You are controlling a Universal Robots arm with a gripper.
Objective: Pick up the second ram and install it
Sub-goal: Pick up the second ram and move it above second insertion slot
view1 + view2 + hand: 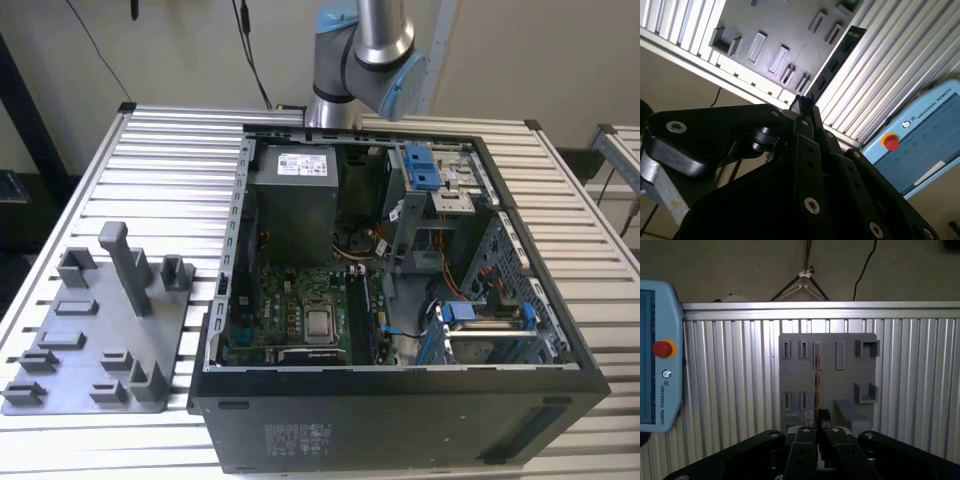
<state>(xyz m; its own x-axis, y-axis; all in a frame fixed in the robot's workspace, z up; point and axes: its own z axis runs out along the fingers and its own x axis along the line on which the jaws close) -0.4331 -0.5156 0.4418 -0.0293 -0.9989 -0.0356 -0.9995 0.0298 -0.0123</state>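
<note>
The second ram (816,380) is a thin dark strip seen edge-on, and my gripper (816,426) is shut on its near end. In the second wrist view the ram (837,55) sticks out from the gripper (804,102) as a long black board. It hangs well above the grey fixture plate (840,385), in line with one of the plate's narrow slots. The same plate (100,340) lies at the exterior view's left, beside the open computer case (400,410). The motherboard (300,300) lies exposed inside the case.
A blue teach pendant (655,370) with a red button rests on the ribbed aluminium table (170,160). A tall grey post rises from the fixture plate. Inside the case are a power supply (292,200), blue drive clips (422,165) and loose cables.
</note>
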